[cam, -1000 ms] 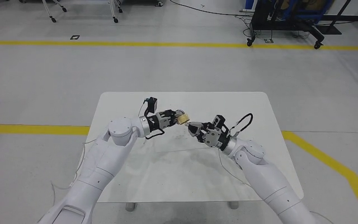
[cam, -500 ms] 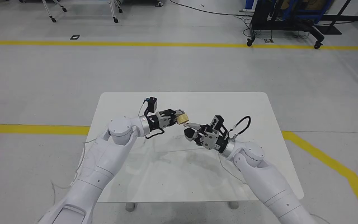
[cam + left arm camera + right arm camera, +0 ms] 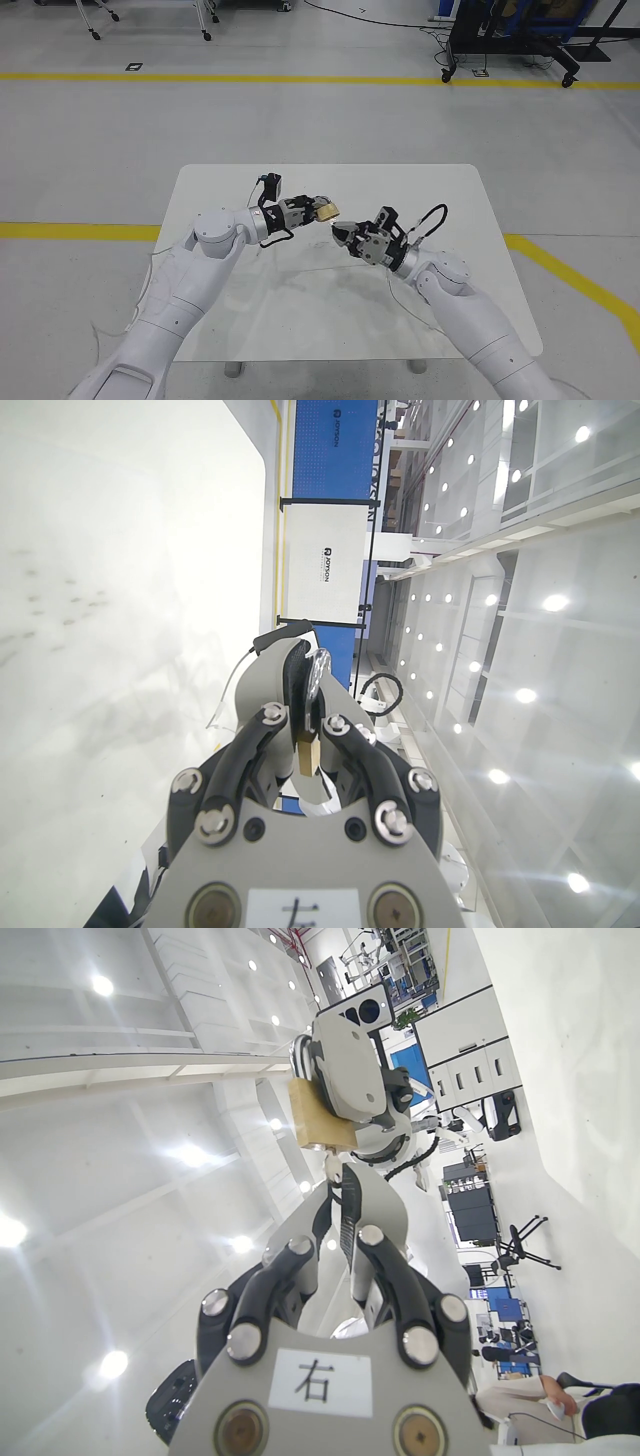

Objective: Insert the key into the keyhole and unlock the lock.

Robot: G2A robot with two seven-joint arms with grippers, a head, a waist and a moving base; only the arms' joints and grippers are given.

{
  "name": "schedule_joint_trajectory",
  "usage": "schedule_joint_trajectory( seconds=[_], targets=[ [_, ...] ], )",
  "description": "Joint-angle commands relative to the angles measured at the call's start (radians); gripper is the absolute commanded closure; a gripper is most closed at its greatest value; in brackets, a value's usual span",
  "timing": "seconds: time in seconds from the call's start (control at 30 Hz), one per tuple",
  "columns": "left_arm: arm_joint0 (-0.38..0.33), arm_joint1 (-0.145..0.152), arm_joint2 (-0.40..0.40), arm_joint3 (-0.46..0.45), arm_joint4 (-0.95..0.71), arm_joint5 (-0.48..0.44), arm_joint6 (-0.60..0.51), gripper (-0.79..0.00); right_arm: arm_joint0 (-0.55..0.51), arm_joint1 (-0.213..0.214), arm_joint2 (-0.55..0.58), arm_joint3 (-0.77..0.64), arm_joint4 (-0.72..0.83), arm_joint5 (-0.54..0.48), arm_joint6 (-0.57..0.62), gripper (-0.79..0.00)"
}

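**Key meets the lock above the table**

Both arms are held up over the middle of the white table, and the two grippers point toward each other.

The left gripper has its fingers closed tight on the lock, a brass padlock. The brass body sticks out to one side of the fingers. Its bottom face is turned to the other arm.

The right gripper is just beside it, a little nearer to the robot. Its fingers are pressed together on the key. The head of the key shows at the fingertips, between them and the lock. The tip of the blade reaches the bottom face of the lock, where the keyhole is. I cannot tell how deep it goes in.

The lock and the key are both in the air, above the table surface.
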Motion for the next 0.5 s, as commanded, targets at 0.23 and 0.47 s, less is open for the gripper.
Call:
schedule_joint_trajectory(
  seconds=[0.23, 0.47],
  targets=[
    [0.002, -0.001, 0.007, -0.008, 0.020, -0.020, -0.014, 0.000, 0.014, -0.011, -0.003, 0.037, 0.053, 0.020, 0.007, 0.000],
    [0.014, 0.002, 0.004, -0.030, 0.056, -0.081, -0.011, 0.000, 0.024, -0.020, 0.010, 0.086, 0.164, 0.062, 0.065, 0.000]
  ],
)
